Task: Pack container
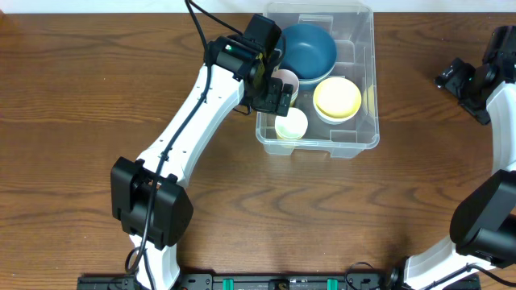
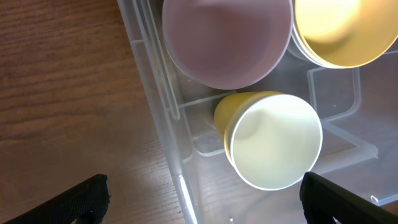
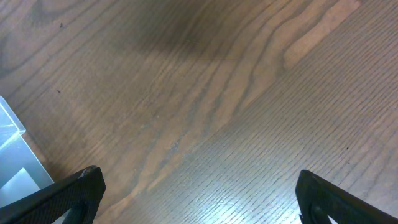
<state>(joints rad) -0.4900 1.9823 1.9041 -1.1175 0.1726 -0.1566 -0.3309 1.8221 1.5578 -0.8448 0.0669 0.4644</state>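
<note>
Left fingers (image 2: 81, 199) are spread wide and grip nothing, hanging over the left wall of the container (image 1: 355, 149) on the desk (image 1: 97, 89), right above a yellow cup (image 2: 270, 140) inside! Pink cup (image 2: 227, 40), blue bowl (image 1: 308, 48) and yellow bowl (image 1: 337, 97) sit in it too. Right fingers (image 3: 74, 193), well right of the container, gape empty over wood.

Bright even light, soft close-ups.
</note>
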